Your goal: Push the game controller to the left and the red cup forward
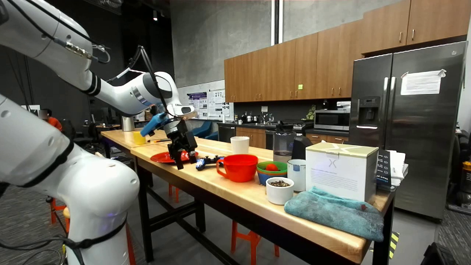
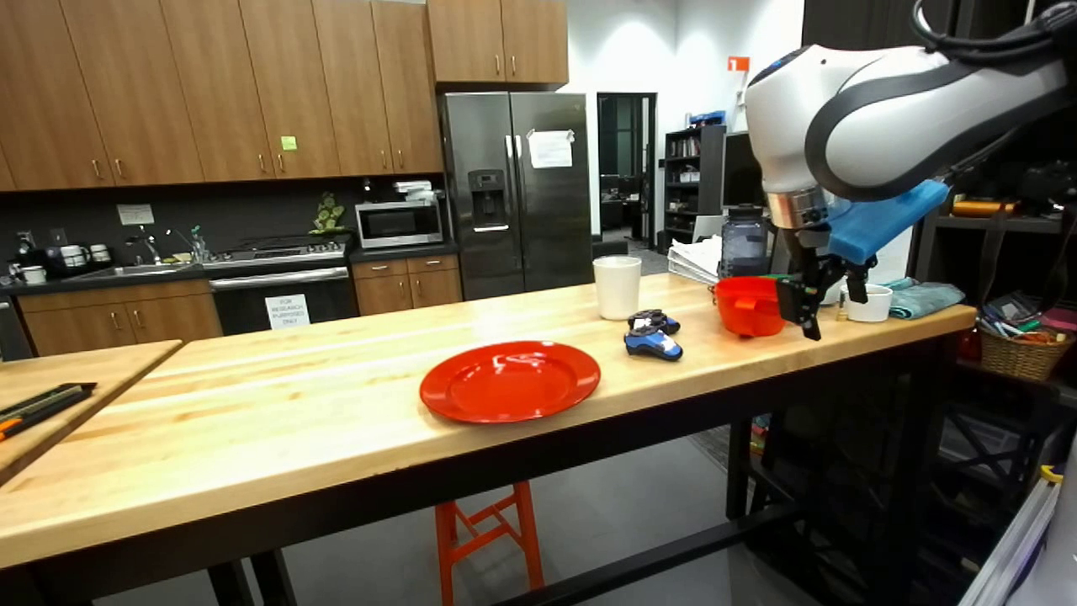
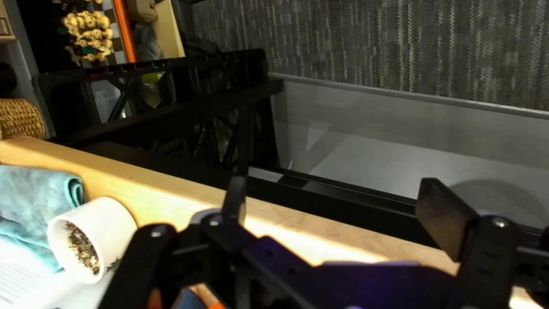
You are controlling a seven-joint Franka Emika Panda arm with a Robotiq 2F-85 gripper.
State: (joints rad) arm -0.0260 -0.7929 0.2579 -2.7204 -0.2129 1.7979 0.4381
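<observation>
The black game controller with blue grips [image 1: 209,162] lies on the wooden table, left of the red cup [image 1: 243,168] in an exterior view. In an exterior view the controller [image 2: 653,337] sits between the red plate [image 2: 511,384] and the red cup [image 2: 747,308]. My gripper [image 1: 186,161] hangs tilted near the table's robot-side edge, apart from the controller and cup. In an exterior view the gripper [image 2: 835,313] overlaps the cup's right side. In the wrist view the gripper's fingers [image 3: 332,206] are wide apart, with nothing between them. Neither controller nor cup shows clearly there.
A white cup [image 1: 240,144] stands behind the controller. Beyond the red cup stand nested bowls [image 1: 272,168], a small white pot of dried leaves [image 1: 279,191], a bottle [image 1: 283,141], a white box [image 1: 340,171] and a teal cloth [image 1: 335,213]. The table edge [image 3: 274,214] runs below the gripper.
</observation>
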